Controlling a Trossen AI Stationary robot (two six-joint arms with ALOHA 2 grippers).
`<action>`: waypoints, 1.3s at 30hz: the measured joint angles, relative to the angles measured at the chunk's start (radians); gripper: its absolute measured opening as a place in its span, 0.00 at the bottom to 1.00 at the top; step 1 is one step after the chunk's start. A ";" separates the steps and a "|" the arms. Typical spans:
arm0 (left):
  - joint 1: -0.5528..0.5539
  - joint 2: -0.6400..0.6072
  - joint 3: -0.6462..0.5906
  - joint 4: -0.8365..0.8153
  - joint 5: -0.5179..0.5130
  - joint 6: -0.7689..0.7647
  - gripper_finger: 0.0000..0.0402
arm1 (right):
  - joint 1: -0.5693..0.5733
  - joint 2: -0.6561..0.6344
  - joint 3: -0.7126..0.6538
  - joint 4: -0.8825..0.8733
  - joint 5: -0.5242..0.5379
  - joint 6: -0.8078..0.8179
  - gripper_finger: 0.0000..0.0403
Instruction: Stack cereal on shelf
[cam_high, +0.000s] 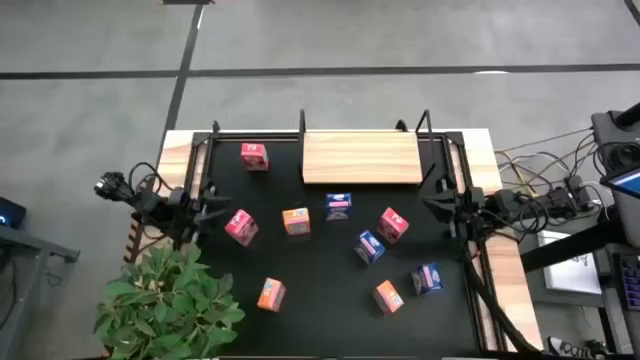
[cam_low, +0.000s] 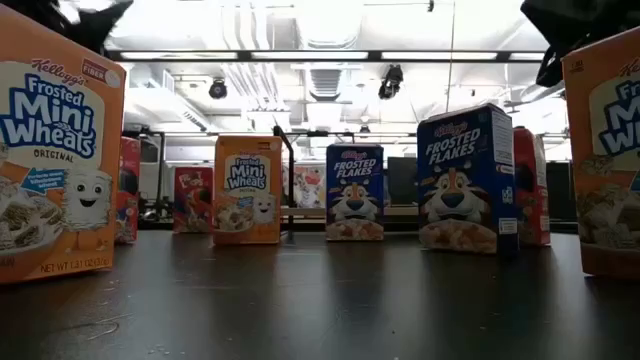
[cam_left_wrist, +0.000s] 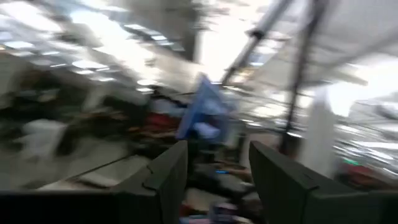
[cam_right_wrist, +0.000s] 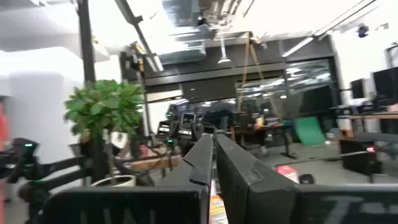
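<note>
Behind orange cereal (cam_low: 247, 190), shelf (cam_low: 400, 212) half-hidden

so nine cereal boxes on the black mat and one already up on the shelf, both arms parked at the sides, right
Not quite. The high view shows the shelf bare; all nine boxes, like the blue one just before it, are on the mat. The left gripper and right gripper do sit at the sides.

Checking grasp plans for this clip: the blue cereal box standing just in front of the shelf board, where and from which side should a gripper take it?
Probably from straight above, fingers closing on the two narrow sides of the blue box. It stands upright and square to the shelf, apart from the orange box beside it, so both sides look free. The left gripper and right gripper wait at the mat's edges.
</note>
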 joint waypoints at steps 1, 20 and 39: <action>0.000 0.002 0.000 -0.011 -0.061 -0.009 0.39 | 0.000 0.000 0.006 0.003 0.004 -0.009 0.03; 0.054 0.229 0.000 0.033 -0.261 -0.076 0.28 | 0.000 0.349 0.253 -0.020 0.130 -0.060 0.03; 0.095 0.507 0.241 -0.199 -0.264 0.013 0.09 | -0.141 0.880 0.779 -0.452 0.117 -0.017 0.03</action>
